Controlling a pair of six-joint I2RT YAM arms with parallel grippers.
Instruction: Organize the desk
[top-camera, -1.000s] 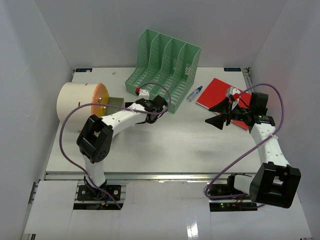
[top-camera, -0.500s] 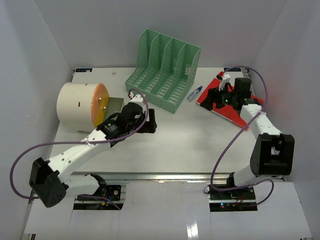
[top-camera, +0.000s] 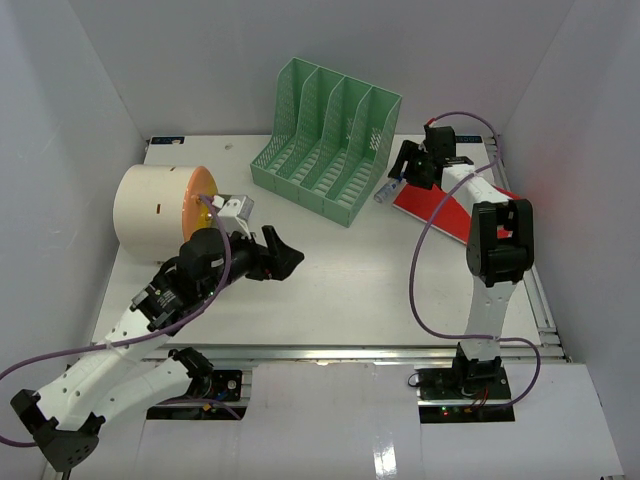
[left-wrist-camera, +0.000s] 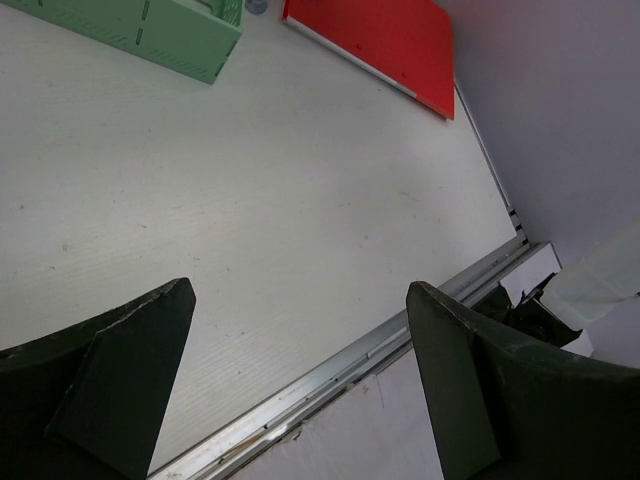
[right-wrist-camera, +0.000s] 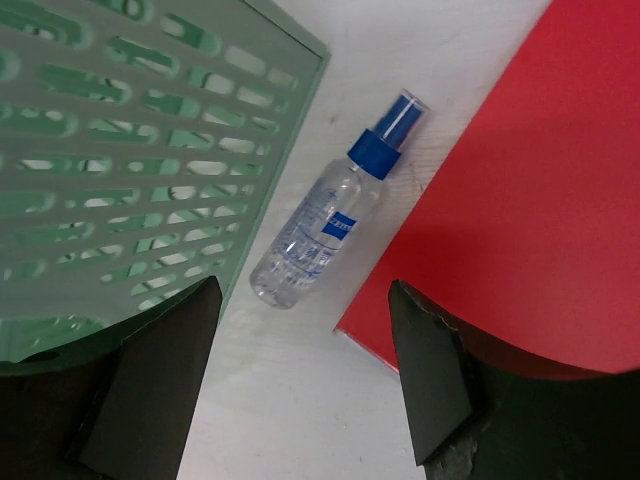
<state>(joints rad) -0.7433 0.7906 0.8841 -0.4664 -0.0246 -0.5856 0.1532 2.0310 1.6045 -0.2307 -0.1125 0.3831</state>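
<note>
right claw (right-wrist-camera: 300, 375), spread and empty, hangs over the spray bottle (right-wrist-camera: 322, 228) lying lengthwise between green rack (right-wrist-camera: 130, 150) and red folder (right-wrist-camera: 520, 200).

Mint-green slotted rack (top-camera: 325, 135), upper centre. Red folder (right-wrist-camera: 520, 180), upper right. Clear bottle (right-wrist-camera: 335, 215), blue cap, blue label. Cream cylinder (top-camera: 150, 210), orange face, left. White desk (top-camera: 360, 285). Black: left tool (left-wrist-camera: 300, 300), right tool (right-wrist-camera: 302, 290).

The top camera looks down from above and behind over the whole surface (top-camera: 340, 290). The left wrist view faces low across it toward the folder (left-wrist-camera: 380, 45). The right wrist view sits close above the bottle (right-wrist-camera: 320, 220), folder and rack (right-wrist-camera: 280, 110).
</note>
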